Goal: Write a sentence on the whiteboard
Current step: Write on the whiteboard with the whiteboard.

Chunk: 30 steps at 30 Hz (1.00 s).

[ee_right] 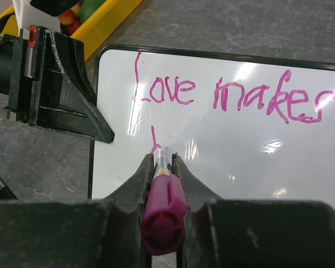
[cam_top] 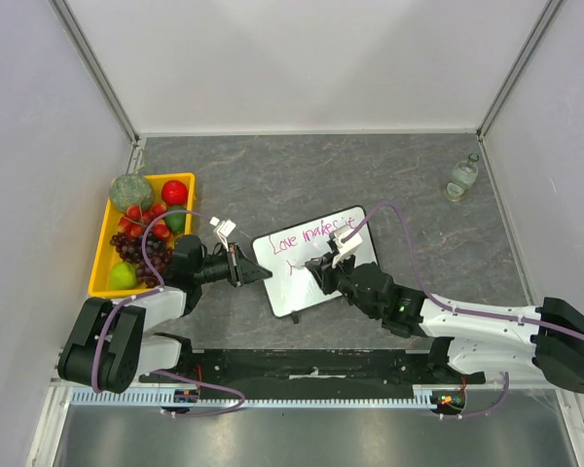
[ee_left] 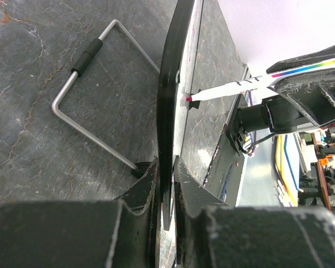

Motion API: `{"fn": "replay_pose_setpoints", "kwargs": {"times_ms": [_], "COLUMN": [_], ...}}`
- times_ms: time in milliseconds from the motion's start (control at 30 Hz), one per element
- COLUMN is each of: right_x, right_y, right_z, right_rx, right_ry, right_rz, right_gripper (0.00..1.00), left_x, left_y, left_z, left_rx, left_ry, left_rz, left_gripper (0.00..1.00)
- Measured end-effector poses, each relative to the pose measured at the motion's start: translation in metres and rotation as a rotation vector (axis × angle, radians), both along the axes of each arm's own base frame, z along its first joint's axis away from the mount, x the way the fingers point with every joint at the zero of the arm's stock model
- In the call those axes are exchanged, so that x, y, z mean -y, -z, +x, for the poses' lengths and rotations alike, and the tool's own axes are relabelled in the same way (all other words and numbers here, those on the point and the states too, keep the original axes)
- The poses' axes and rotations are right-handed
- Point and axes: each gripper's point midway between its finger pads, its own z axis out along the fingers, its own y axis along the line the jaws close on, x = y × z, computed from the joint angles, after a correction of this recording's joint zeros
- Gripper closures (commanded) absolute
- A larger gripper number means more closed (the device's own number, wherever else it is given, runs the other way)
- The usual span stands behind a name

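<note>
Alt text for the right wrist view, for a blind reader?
The right gripper holds a pink marker, tip on the whiteboard just under the sentence "Love makes". The left gripper clamps the board's left edge.

Left tool (ee_left: 166, 174) tight on the edge-on whiteboard (ee_left: 170, 84), pink-tipped marker (ee_left: 229, 89) against its face.

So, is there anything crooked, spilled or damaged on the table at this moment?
Only the whiteboard: it sits skewed on the table, its left edge clamped by the left tool. The sentence has uneven letters. The right tool holds the marker normally. Nothing looks spilled or broken.
</note>
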Motion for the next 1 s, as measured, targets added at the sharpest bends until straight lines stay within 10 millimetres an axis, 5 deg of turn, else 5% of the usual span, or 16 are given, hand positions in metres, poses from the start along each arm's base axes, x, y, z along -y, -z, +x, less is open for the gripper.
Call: {"fn": "replay_pose_setpoints", "kwargs": {"times_ms": [733,1000], "right_x": [-0.006,0.002], "right_y": [0.008,-0.016], "right_z": [-0.011,-0.005], "right_rx": [-0.048,-0.033], "right_ry": [-0.054,-0.034], "right_rz": [0.031,0.114], "right_gripper": [1.0,1.0], "left_x": [0.0,0.0], "left_y": [0.0,0.0], "left_z": [0.0,0.0], "left_rx": [0.0,0.0], "left_ry": [0.0,0.0], "left_rz": [0.0,0.0], "left_gripper": [0.98,0.98]}}
